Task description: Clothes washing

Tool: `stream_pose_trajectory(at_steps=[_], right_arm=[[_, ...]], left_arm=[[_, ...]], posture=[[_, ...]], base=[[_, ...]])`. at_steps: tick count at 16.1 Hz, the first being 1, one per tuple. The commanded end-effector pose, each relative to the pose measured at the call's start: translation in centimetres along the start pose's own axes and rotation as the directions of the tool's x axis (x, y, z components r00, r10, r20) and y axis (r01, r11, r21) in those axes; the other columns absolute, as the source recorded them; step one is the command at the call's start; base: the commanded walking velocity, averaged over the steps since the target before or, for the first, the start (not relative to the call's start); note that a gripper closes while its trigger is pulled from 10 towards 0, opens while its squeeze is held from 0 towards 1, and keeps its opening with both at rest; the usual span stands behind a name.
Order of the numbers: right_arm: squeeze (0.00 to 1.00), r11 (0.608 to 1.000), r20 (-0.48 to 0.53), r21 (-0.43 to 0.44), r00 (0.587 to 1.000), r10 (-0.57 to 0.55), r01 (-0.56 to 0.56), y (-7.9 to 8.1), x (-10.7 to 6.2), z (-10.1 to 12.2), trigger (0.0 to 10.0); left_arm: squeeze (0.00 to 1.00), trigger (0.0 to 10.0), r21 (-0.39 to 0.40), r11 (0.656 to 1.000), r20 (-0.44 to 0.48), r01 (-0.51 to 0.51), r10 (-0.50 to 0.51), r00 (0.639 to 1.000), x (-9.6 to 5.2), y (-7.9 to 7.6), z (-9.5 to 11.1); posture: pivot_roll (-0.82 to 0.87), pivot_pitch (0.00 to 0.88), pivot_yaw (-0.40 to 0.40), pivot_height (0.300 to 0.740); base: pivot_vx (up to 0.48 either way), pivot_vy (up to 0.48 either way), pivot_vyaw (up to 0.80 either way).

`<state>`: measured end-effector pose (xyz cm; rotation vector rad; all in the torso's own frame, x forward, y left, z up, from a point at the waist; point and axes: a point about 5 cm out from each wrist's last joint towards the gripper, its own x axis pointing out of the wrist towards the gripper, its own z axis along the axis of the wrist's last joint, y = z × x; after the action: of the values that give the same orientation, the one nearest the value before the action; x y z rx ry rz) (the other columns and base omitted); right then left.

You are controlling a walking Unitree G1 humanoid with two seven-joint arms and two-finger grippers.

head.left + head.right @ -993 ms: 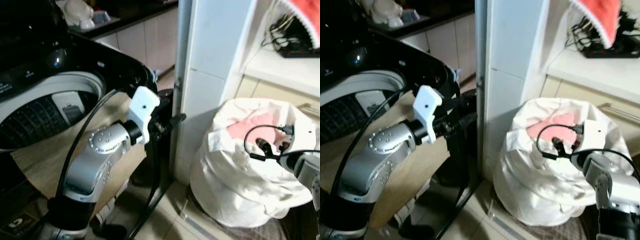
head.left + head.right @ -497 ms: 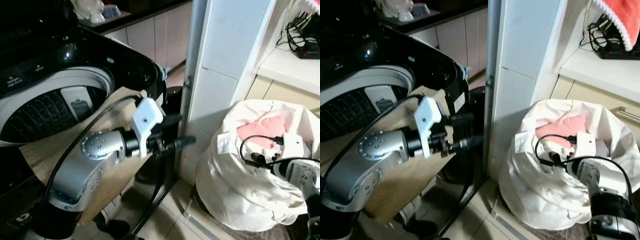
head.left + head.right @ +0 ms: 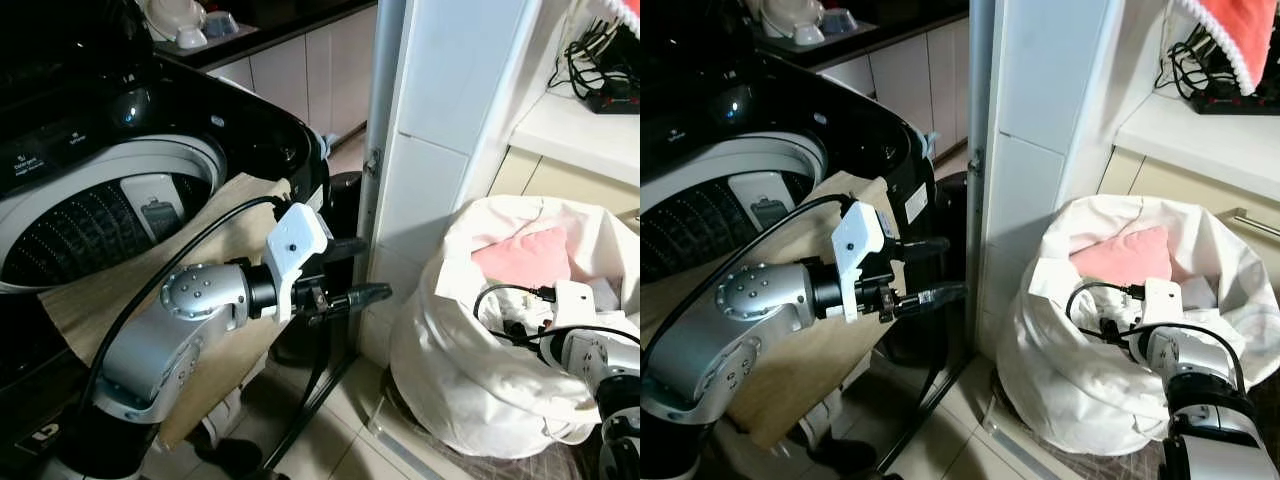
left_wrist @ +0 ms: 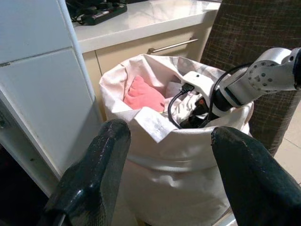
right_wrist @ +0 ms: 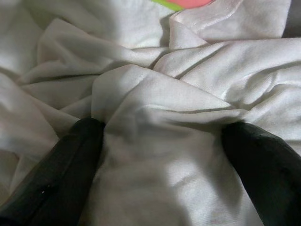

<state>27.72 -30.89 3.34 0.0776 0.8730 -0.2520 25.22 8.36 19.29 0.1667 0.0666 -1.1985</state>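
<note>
A black top-loading washing machine (image 3: 250, 130) stands at the left with its drum (image 3: 95, 225) open. At the right a white laundry bag (image 3: 470, 370) holds a pink garment (image 3: 525, 255) and white cloth (image 5: 164, 117). My left gripper (image 3: 358, 270) is open and hangs in the air between the machine and the bag, pointing toward the bag (image 4: 155, 155). My right gripper (image 5: 164, 179) is down inside the bag. Its two fingers (image 5: 70, 160) are spread wide and pressed into the white cloth, which bunches between them. The right wrist (image 3: 1160, 300) sits at the bag's mouth.
A tan cloth (image 3: 210, 230) drapes over the machine's front edge. A white tiled pillar (image 3: 450, 120) stands between machine and bag. Behind the bag a counter (image 3: 580, 120) carries a power strip and cables; a red fringed towel (image 3: 1230, 30) hangs above. A dark woven panel (image 4: 263, 47) flanks the bag.
The camera has shifted. My right gripper has sunk deeper into the bag's white cloth. My left gripper has dropped a little and stays open.
</note>
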Motion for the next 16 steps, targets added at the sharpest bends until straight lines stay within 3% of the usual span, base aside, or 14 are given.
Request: stream_pose_trajectory(at_steps=[1,2,3,9,11,16], right_arm=[[0.00,1.000,-0.007,-0.017,1.000,-0.014,0.014,-0.2,0.0,0.1,10.0],[0.00,1.000,-0.003,-0.011,1.000,0.001,-0.001,-0.2,0.0,0.3,2.7],[0.00,1.000,-0.001,-0.001,1.000,0.013,-0.013,-0.2,0.0,0.5,0.0],[0.00,0.998,0.001,0.039,0.999,0.048,-0.048,-0.3,0.1,0.8,0.0],[0.00,0.991,0.052,0.105,0.996,0.079,-0.084,-0.2,0.0,1.5,0.0],[0.00,0.984,0.102,0.149,0.991,0.086,-0.100,-0.9,-0.3,2.1,0.0]], left_arm=[[0.00,10.0,0.025,0.999,0.002,0.035,-0.035,0.999,0.1,-0.4,0.7],[0.00,10.0,0.025,0.998,-0.003,0.051,-0.051,0.999,0.1,-0.5,0.7],[0.00,10.0,0.024,0.998,-0.008,0.062,-0.062,0.998,0.1,-0.6,0.7],[0.00,10.0,0.034,0.995,-0.027,0.091,-0.090,0.996,0.0,-0.7,0.6],[0.00,10.0,0.034,0.994,-0.028,0.099,-0.098,0.995,0.0,-0.7,0.6],[0.00,10.0,0.038,0.996,-0.021,0.086,-0.085,0.996,0.1,-0.4,0.7]], posture=[[-0.14,0.017,0.072,0.740],[-0.14,0.017,0.072,0.740],[-0.14,0.017,0.072,0.740],[-0.15,0.000,0.068,0.740],[-0.15,0.000,0.067,0.740],[-0.15,0.002,0.067,0.740]], base=[[0.000,0.000,0.00],[0.000,0.000,0.00],[0.000,0.000,0.00],[0.000,0.000,0.00],[0.000,0.000,0.00],[0.000,0.000,0.00]])
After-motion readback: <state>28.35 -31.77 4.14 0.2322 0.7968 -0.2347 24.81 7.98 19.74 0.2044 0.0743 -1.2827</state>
